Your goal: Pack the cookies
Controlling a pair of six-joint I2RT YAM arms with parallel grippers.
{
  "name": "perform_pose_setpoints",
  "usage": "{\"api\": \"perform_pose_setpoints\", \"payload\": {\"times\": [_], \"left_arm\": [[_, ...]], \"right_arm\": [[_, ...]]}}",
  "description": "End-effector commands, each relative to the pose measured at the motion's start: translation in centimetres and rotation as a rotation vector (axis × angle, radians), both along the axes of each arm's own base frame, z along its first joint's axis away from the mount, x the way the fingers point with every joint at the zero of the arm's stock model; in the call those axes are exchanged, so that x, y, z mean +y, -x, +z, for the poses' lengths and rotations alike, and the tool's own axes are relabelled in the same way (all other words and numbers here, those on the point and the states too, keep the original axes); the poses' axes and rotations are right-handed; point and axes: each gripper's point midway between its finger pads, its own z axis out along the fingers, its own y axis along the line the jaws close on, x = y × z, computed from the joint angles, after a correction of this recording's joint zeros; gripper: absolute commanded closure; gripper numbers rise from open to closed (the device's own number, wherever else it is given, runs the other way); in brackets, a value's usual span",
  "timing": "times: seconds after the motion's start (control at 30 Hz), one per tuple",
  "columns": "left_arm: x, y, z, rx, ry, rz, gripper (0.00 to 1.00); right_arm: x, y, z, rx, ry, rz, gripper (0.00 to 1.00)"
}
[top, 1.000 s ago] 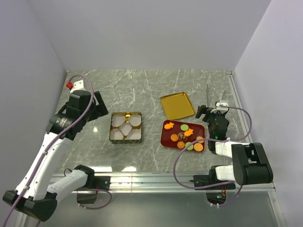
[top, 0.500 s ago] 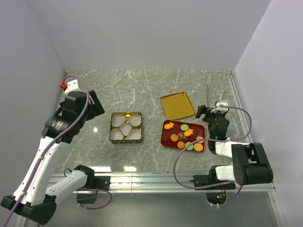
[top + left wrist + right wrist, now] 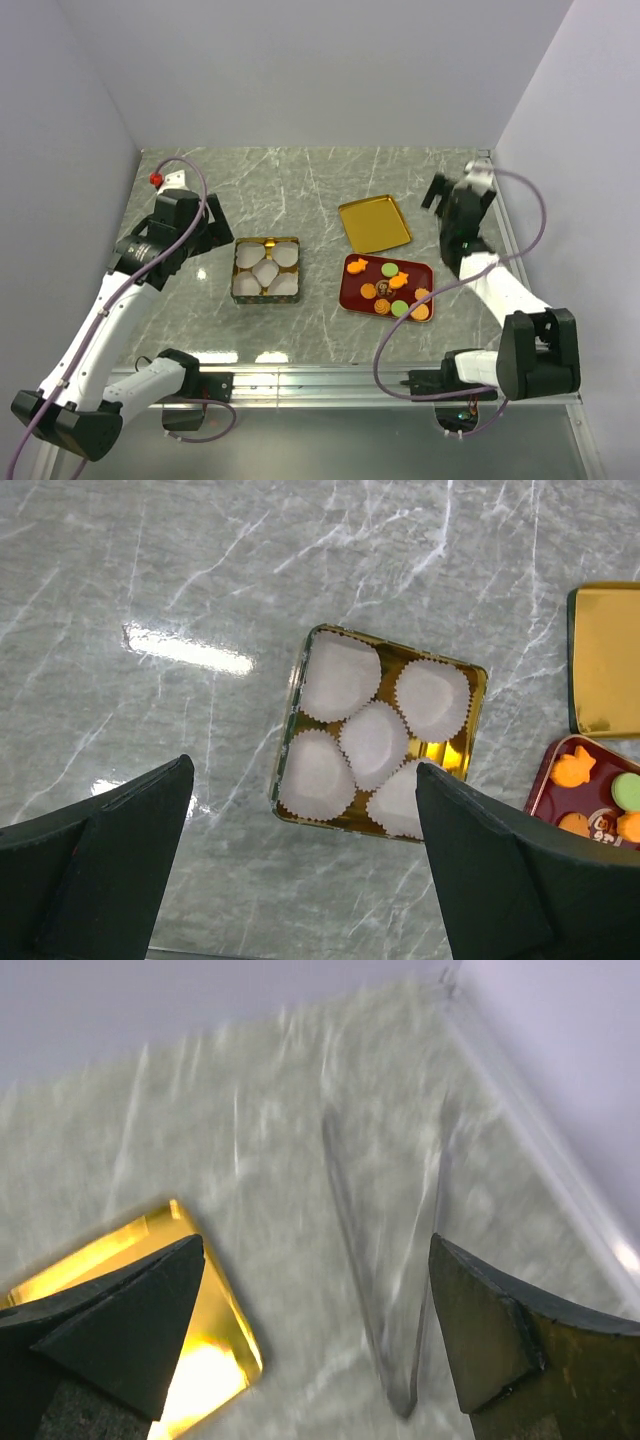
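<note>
Top external: cookies (image 3: 398, 282) on red tray (image 3: 418, 276)

Cookies (image 3: 398, 281) org/grn/brn; tray (image 3: 351, 291) red; table (image 3: 300, 190) gry marble.

The gold lid (image 3: 608, 660) (likewise the red tray (image 3: 610, 765)) runs off the right edge of the left wrist view.

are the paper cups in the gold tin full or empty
Empty: all five paper cups in the gold tin show bare paper; the cookies lie on the red tray.
</note>
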Motion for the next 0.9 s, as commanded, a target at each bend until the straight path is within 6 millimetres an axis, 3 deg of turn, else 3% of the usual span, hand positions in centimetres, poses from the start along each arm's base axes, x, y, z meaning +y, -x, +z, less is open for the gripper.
{"api": "perform_pose_setpoints", "payload": {"times": [0.0, 0.03, 0.1, 0.13, 0.2, 0.23, 0.27, 0.3, 0.37, 0.4, 0.5, 0.67, 0.87], "left_arm": [[-0.7, 0.2, 0.5, -0.043, 0.027, -0.046, 0.00], [-0.8, 0.4, 0.2, -0.036, 0.030, -0.050, 0.01], [-0.8, 0.7, -0.3, -0.031, 0.036, -0.054, 0.01], [-0.8, 0.9, -0.4, -0.032, 0.042, -0.055, 0.01], [-0.8, 1.3, -0.7, -0.034, 0.047, -0.058, 0.01], [-0.8, 1.4, -0.7, -0.036, 0.048, -0.061, 0.01], [-0.8, 1.4, -0.8, -0.037, 0.051, -0.064, 0.01], [-0.8, 1.6, -1.0, -0.035, 0.048, -0.071, 0.01], [-0.8, 1.6, -1.1, -0.037, 0.045, -0.076, 0.01], [-0.8, 1.7, -1.3, -0.034, 0.042, -0.078, 0.01], [-1.0, 1.7, -1.6, -0.034, 0.046, -0.094, 0.00], [-1.3, 1.8, -1.9, -0.027, 0.054, -0.104, 0.00], [-1.3, 1.8, -1.6, -0.030, 0.048, -0.106, 0.01]], "right_arm": [[-2.7, 1.4, 0.8, 0.205, 0.012, -0.197, 0.00], [-3.2, 1.5, 1.7, 0.241, 0.010, -0.209, 0.00], [-2.9, 1.1, 1.2, 0.324, 0.009, -0.181, 0.00], [-3.0, 1.0, 1.9, 0.364, 0.009, -0.174, 0.00], [-2.7, 0.6, -0.2, 0.476, -0.032, -0.149, 0.00], [-2.7, -0.3, 1.2, 0.479, -0.059, -0.160, 0.00], [-3.3, 0.9, -1.8, 0.636, -0.084, -0.181, 0.00], [-3.0, 0.3, -1.6, 0.656, -0.163, -0.152, 0.00], [-3.5, 1.3, -4.3, 0.781, -0.247, -0.161, 0.00], [-2.7, 1.3, -4.9, 0.798, -0.308, -0.118, 0.00], [-3.1, 2.2, -7.1, 0.850, -0.383, -0.121, 0.00], [-2.6, 2.6, -9.8, 0.915, -0.449, -0.090, 0.00], [-2.2, 2.2, -11.4, 0.938, -0.460, -0.061, 0.00]]}}
